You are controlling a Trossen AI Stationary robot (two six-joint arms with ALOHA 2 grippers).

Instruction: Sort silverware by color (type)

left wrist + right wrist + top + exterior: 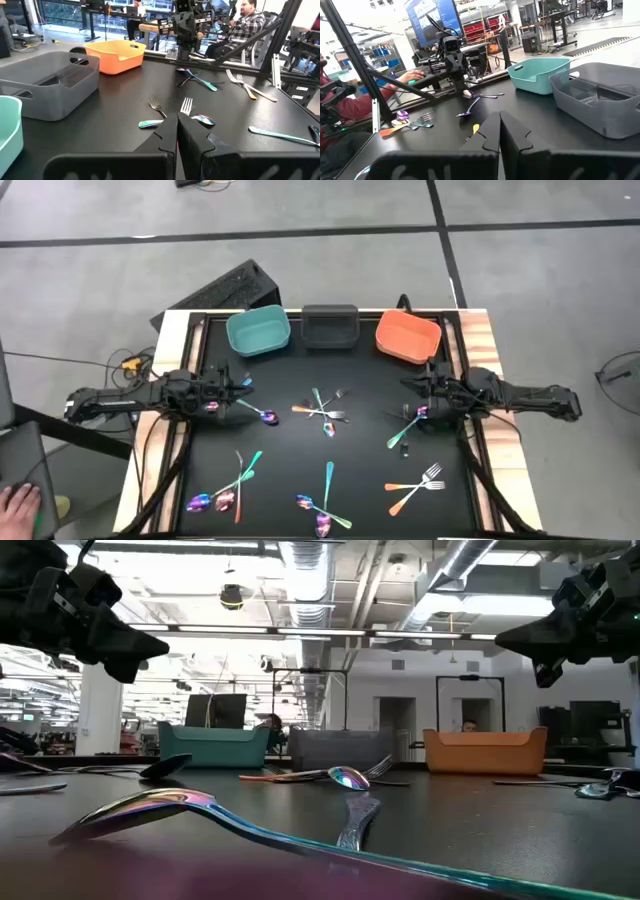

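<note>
Nothing is sorted yet: the silverware (325, 412) lies scattered over the black table (290, 465) and all three bins look empty. The left gripper (243, 387) hovers at the table's left side, fingers pressed together and holding nothing; the right gripper (412, 387) hovers at the right side in the same state, its fingers meeting at (498, 131).

The step in hand, I judge, is choosing a first piece. The iridescent spoon (262, 414) just inboard of the left gripper is the obvious pick — it lies against other spoonware, but the fingers can spread, straddle the thin handle across its width and close low against the tabletop. A flat, slippery handle may skid, so a slow squeeze is wise.

The central cluster is harder: an orange-handled piece (308, 411), an iridescent one and a dark fork (336, 417) cross each other, and lifting one could drag its neighbours. The same holds for the crossed orange forks (418, 483) at lower right.

Along the far edge sit the teal bin (258, 331), dark grey bin (330, 326) and orange bin (407, 338). A person's hand (20, 502) rests off the table at lower left — clear of both arms.
</note>
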